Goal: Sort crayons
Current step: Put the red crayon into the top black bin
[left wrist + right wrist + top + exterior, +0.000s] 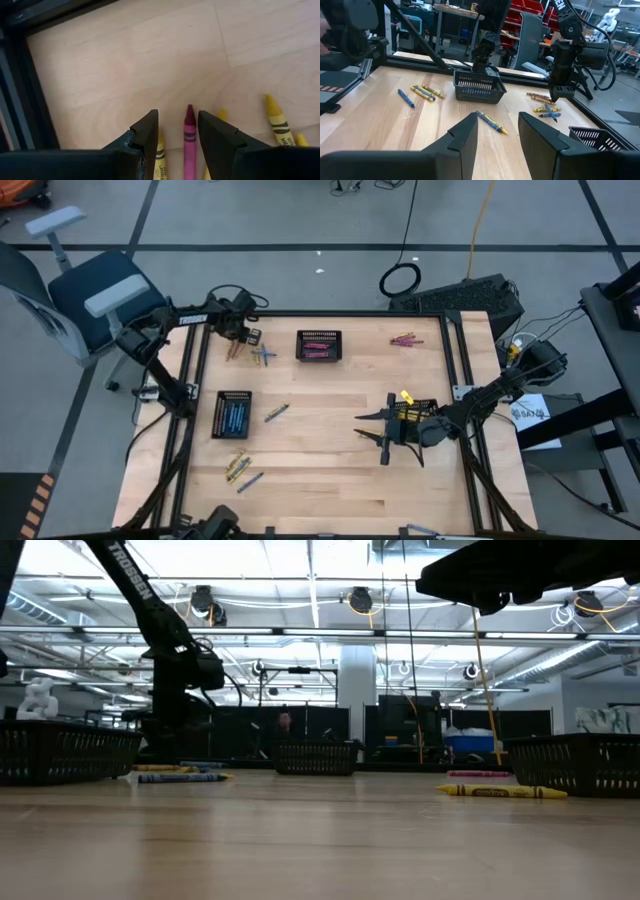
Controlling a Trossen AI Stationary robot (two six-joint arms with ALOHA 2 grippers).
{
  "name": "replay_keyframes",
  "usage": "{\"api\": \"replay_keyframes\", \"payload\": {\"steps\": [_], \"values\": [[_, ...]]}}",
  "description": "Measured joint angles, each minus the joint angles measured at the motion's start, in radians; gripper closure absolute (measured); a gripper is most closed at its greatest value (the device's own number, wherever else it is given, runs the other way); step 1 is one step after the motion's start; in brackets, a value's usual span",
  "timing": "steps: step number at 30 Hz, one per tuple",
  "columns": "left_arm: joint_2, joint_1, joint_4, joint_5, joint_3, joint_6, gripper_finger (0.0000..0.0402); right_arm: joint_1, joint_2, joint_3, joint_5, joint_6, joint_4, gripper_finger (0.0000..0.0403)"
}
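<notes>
My left gripper [238, 338] is at the table's far left, pointing down, open. In the left wrist view its gripper [178, 127] stands with one finger on either side of a pink crayon [189, 142] that lies flat on the wood. Yellow crayons [278, 122] lie beside it. I cannot tell whether a finger touches the pink crayon. My right gripper [376, 435] hangs open and empty above the table's right half, beside the basket with yellow crayons [412, 412]; it also shows in the right wrist view [497, 130].
A basket with pink crayons [318, 346] stands at the far middle and a basket with blue crayons [232, 415] at the left. Loose crayons lie at the far right [405, 339], the middle [276, 412] and the near left [240, 470]. A black frame rail [12, 100] runs close to my left gripper.
</notes>
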Motion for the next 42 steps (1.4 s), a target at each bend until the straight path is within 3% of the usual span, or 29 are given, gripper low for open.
{"api": "replay_keyframes", "payload": {"steps": [15, 29, 42], "values": [[-0.002, -0.001, 0.003, 0.077, -0.017, 0.008, 0.0272, 0.0, 0.0, 0.0, -0.016, 0.001, 0.0, 0.0273], [-0.002, -0.002, 0.003, 0.119, -0.017, 0.032, 0.039, 0.001, 0.0, 0.0, -0.052, 0.001, 0.0, 0.0273], [-0.089, -0.058, -0.065, 0.121, 0.084, 0.152, 0.0396, 0.001, 0.0, 0.0, -0.052, 0.001, 0.0, 0.0273]]}}
